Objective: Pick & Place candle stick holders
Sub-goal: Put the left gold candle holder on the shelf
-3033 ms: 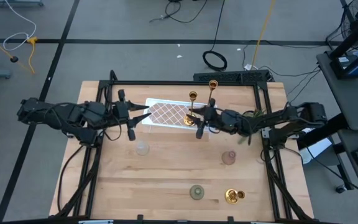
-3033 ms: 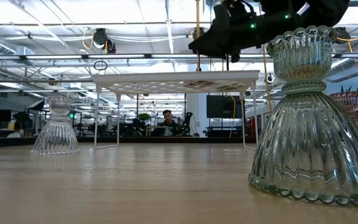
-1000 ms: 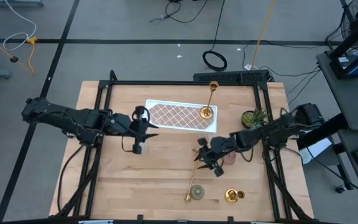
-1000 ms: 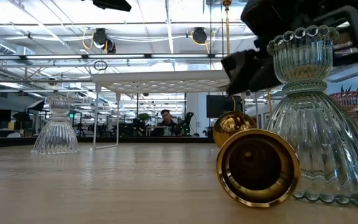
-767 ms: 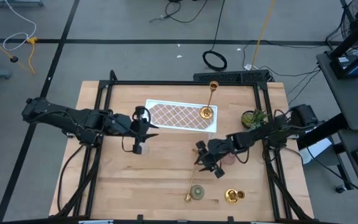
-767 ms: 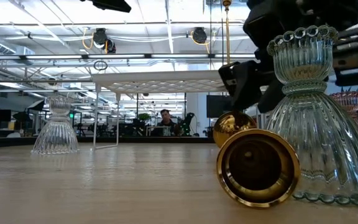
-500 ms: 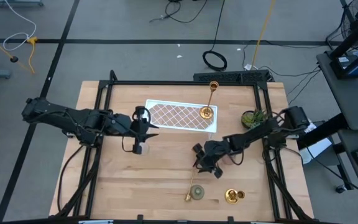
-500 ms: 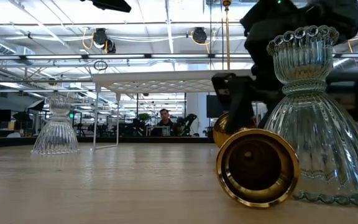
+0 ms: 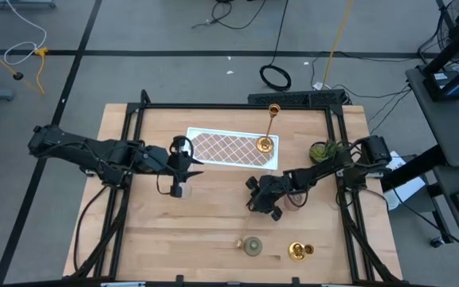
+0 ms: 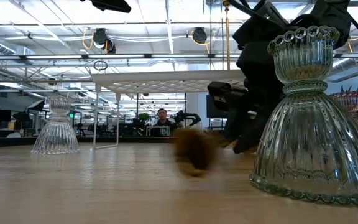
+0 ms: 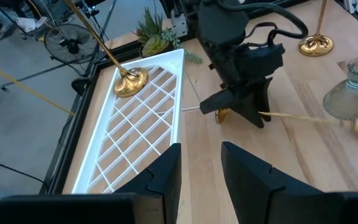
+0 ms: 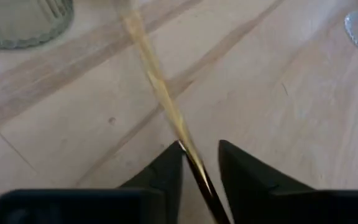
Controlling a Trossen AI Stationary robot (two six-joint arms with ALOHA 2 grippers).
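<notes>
High view: the left gripper [image 9: 183,156] hangs narrowly parted over the clear glass holder [image 9: 182,190], left of the white tray [image 9: 213,147] bearing a tall brass candlestick [image 9: 268,134]. Right of centre, the right gripper [image 9: 260,199] pinches a slim brass candlestick [image 12: 160,93] whose cup end blurs near the green glass holder [image 9: 253,246].

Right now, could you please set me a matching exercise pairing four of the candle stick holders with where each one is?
Things:
1. tall brass candlestick
2. slim brass candlestick
3. green glass holder
4. clear glass holder

Places:
A. at the right gripper
B. upright on the white lattice tray
C. on bare wood near the left gripper
D. on bare wood beside the squat brass holder

Pairs: 1-B, 2-A, 3-D, 4-C
</notes>
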